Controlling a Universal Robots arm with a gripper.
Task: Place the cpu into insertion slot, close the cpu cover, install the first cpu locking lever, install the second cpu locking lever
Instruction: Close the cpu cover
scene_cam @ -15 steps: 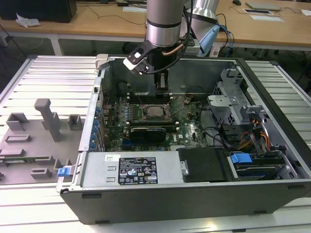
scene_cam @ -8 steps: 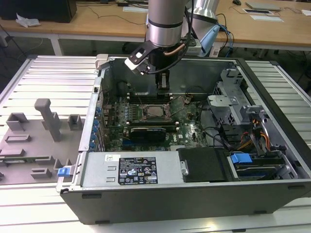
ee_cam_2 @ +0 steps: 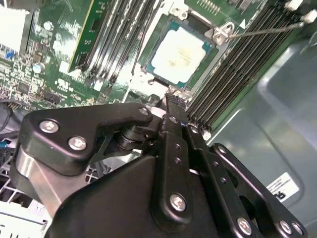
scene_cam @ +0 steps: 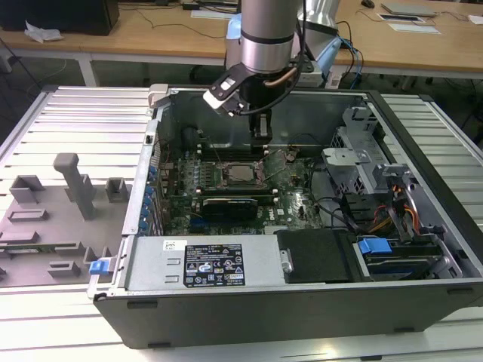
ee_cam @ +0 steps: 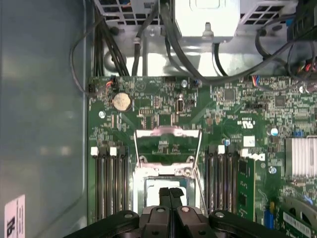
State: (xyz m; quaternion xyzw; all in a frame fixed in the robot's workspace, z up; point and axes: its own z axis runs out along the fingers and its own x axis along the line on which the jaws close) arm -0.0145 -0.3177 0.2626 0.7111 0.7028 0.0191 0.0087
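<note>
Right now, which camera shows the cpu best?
The second wrist view: the cpu shows whole and close. The exterior view shows it from afar; in the first wrist view the gripper partly covers it.

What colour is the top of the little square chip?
The cpu has a silver-grey top; the second wrist view shows it best.

The silver robot arm [scene_cam: 268,34] hangs upright, wrist pointing straight down, near the far wall of the open computer case [scene_cam: 324,113]. Its black gripper [scene_cam: 261,134] sits inside, the two fingers [ee_cam: 166,194] pressed together with nothing between them.
</note>
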